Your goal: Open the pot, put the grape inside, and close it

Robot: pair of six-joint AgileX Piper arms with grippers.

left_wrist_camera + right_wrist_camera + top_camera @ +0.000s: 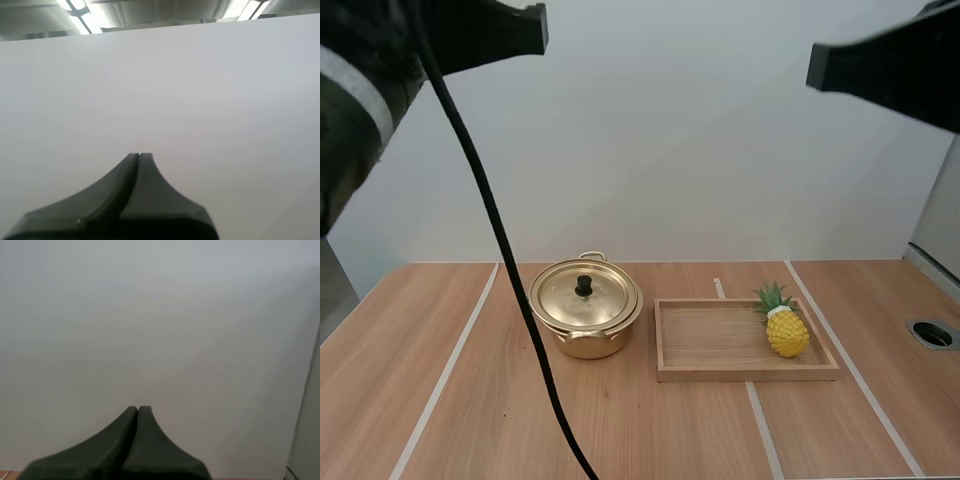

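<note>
Round gold pot (588, 346), rect. wood tray (745, 373)

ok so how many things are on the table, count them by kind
pot, lid on: 1
wooden tray: 1
pineapple, lying in the tray's right end: 1
total: 3

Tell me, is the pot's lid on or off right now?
On: the lid sits level on the pot, black knob on top, no gap showing.
</note>
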